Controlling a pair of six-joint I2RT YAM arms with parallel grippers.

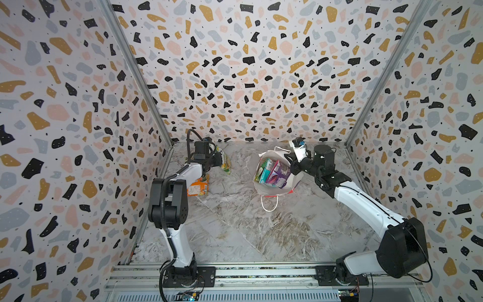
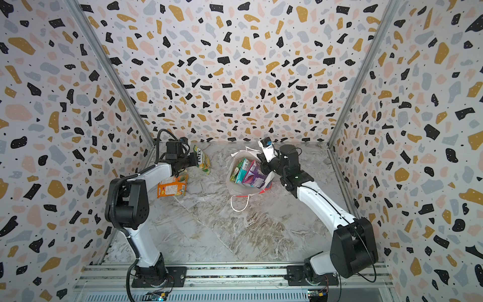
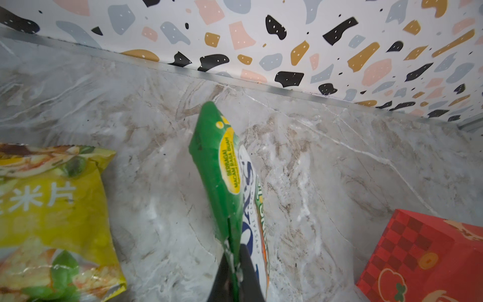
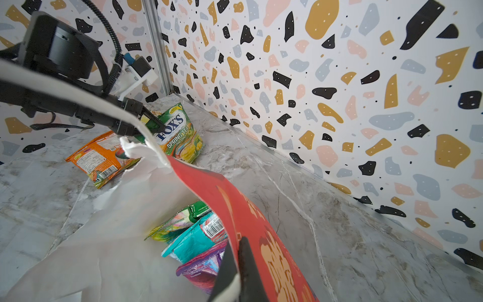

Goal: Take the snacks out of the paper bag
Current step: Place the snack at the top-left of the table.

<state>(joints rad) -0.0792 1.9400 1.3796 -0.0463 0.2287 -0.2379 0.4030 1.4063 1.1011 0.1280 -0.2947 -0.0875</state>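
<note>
- At far left, left gripper (image 3: 235,277) pinches the FOX'S packet (image 2: 202,162), well apart from the bag (image 4: 235,206): placing step.
- Right gripper (image 4: 236,264) clamps the bag rim; other snacks (image 1: 271,170) sit inside.
- Next: lower, release, reach in again.

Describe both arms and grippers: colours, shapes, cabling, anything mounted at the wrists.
The left arm and right arm both have white tubular links between bulky black joint housings. A black corrugated cable runs up the left arm only. The left gripper and right gripper have slim black fingers. Each wrist carries a white camera bracket with a blue part. No markings are legible.
</note>
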